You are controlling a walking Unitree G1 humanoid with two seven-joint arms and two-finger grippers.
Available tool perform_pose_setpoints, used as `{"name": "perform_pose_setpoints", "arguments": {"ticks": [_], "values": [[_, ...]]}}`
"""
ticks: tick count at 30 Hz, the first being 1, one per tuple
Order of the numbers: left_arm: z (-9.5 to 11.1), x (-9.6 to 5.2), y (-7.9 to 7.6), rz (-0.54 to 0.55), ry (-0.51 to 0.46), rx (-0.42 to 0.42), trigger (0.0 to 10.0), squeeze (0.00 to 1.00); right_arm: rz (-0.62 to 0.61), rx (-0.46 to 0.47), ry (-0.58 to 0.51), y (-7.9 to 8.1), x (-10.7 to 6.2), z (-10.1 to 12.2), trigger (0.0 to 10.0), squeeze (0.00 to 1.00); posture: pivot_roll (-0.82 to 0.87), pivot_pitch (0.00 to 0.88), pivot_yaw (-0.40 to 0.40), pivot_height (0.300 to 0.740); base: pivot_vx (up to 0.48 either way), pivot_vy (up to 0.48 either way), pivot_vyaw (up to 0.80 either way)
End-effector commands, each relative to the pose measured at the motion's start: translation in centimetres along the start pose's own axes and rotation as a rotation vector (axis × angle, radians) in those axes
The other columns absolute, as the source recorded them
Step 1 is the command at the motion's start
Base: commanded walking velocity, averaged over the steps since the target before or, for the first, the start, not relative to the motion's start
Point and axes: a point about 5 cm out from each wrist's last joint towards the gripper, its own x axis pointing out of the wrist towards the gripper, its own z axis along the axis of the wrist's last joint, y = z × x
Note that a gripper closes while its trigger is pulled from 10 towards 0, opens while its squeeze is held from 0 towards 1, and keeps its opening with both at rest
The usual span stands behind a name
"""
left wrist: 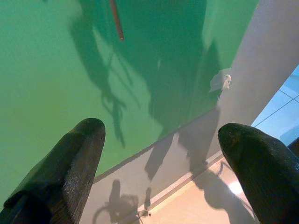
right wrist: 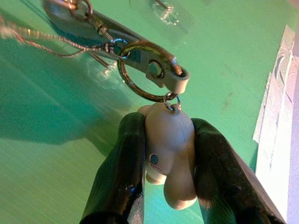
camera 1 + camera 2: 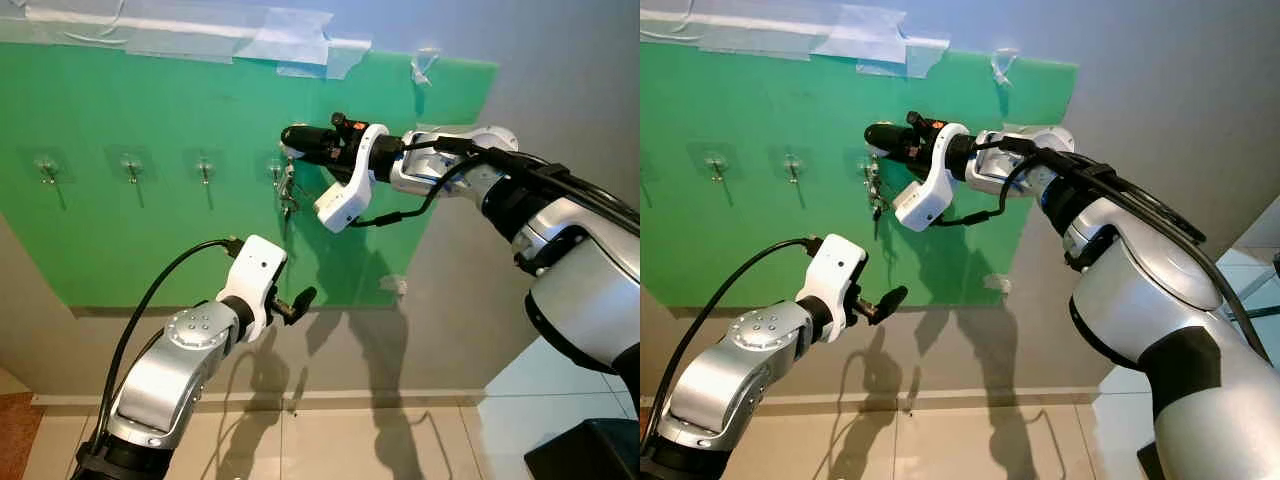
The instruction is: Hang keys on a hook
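Before my jaws hangs a green board (image 3: 150, 200) taped to the grey wall, with a row of clear hooks (image 3: 204, 168). My right gripper (image 2: 169, 140) is up at the board, fingers pressed on a small cream figurine (image 2: 169, 156); its key ring (image 2: 140, 70) and keys (image 3: 288, 195) lie just ahead against the board. My left gripper (image 1: 161, 154) is lower and empty, fingers wide apart.

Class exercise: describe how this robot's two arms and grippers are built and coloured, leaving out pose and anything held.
Both arms are silver metal with black joint sections. Each wrist carries a white housing with a black cable plugged in. The left gripper and right gripper each end in two long, rounded black fingers, their surface shiny.
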Motion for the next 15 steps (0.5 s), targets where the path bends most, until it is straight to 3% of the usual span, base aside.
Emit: {"name": "perform_pose_setpoints", "arguments": {"ticks": [1,10,15], "values": [[0.44,0.09,-0.21,-0.005,-0.016,0.015,10.0,0.00,0.008,-0.036,0.019,-0.33,-0.19,-0.74,0.0,0.00,0.02,0.000,-0.071,0.740,0.000,0.000,0.00],[0.46,0.08,-0.23,0.000,-0.018,0.022,10.0,0.00,0.011,-0.055,0.016,-0.04,0.02,-0.54,0.0,0.00,0.03,0.000,-0.074,0.740,0.000,0.000,0.00],[0.45,0.06,-0.25,0.003,-0.020,0.025,10.0,0.00,-0.010,-0.022,-0.004,-0.10,0.47,0.11,0.0,0.00,0.04,0.000,-0.080,0.740,0.000,0.000,0.00]]}}
